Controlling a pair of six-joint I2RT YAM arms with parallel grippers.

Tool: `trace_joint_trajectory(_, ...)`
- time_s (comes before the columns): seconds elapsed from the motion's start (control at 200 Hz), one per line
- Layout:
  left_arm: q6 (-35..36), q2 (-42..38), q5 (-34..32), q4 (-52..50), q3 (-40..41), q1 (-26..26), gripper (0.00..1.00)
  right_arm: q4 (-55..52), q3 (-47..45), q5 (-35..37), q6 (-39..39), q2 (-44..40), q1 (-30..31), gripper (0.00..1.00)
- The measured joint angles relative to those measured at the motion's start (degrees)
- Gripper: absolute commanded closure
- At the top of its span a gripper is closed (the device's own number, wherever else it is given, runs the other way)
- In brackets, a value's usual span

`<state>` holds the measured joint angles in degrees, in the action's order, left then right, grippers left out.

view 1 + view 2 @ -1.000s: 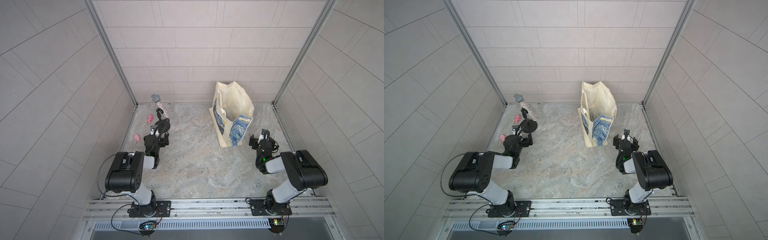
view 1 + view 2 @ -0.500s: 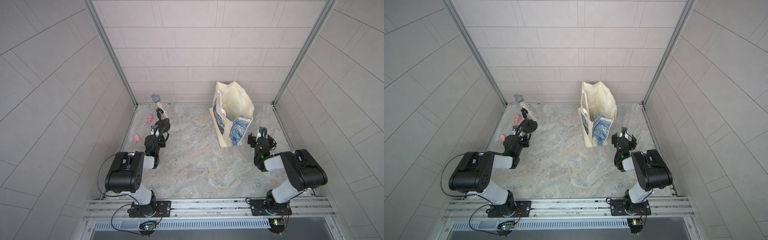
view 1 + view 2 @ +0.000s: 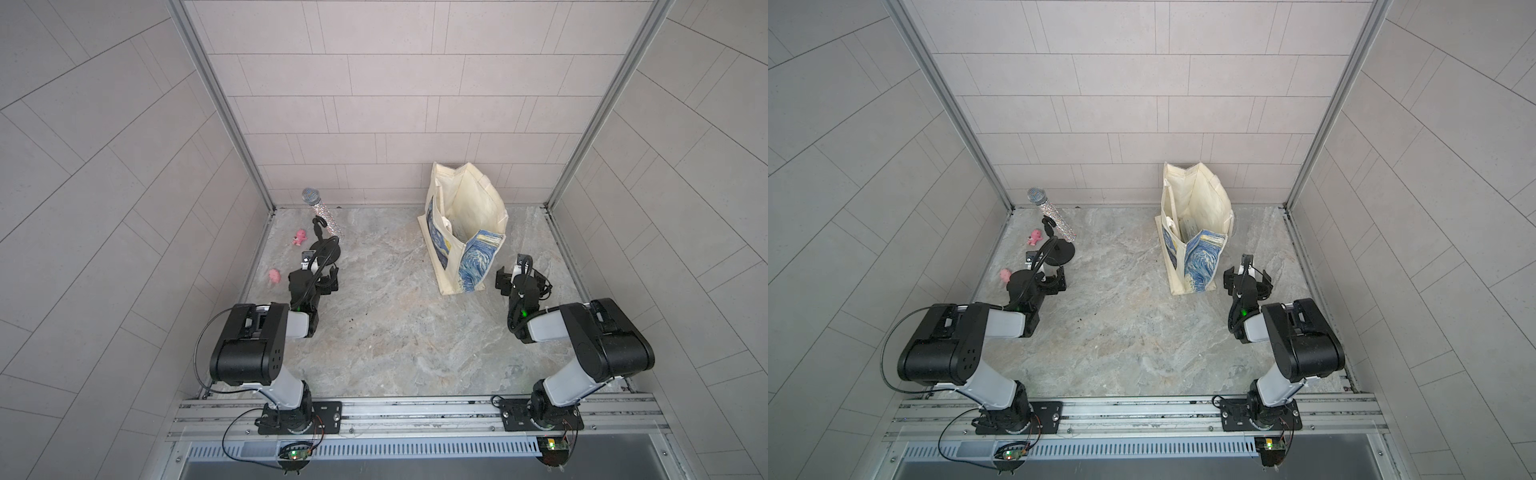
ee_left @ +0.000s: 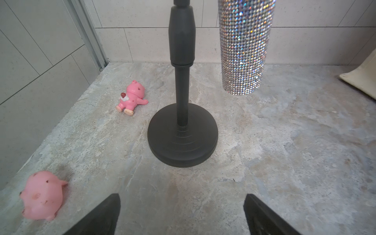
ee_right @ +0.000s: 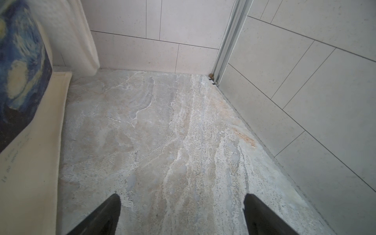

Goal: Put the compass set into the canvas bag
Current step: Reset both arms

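Two wide-open, empty pairs of fingers: left gripper (image 4: 181, 203), right gripper (image 5: 181, 203). Bag (image 3: 469, 208) stands open, cream with blue-yellow swirls; its small writing is unreadable.

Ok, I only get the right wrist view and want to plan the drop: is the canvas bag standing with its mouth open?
Observer: Yes, in both top views the canvas bag stands upright, mouth open upward.
Operator: Where is the left claw?
Observer: The left claw is open and empty, facing a black stand that holds a glittery microphone.
Operator: Any compass set lying out?
Observer: I can't spot one on the table; a pink toy figure and a pink squishy toy lie beside the stand.
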<state>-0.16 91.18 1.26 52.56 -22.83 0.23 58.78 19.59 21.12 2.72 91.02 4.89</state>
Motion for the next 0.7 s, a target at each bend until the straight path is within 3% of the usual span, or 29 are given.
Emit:
trace_joint_trajectory(0.56, 0.0, 0.0, 0.0, 0.0, 0.0, 0.0, 0.0, 0.2, 0.0, 1.6, -1.0, 0.0, 1.5, 0.01)
trace_joint_trajectory(0.701, 0.9, -0.1, 2.2, 5.8, 4.0, 0.0, 0.0, 9.6, -5.4, 2.4, -2.4, 0.7, 3.2, 0.01)
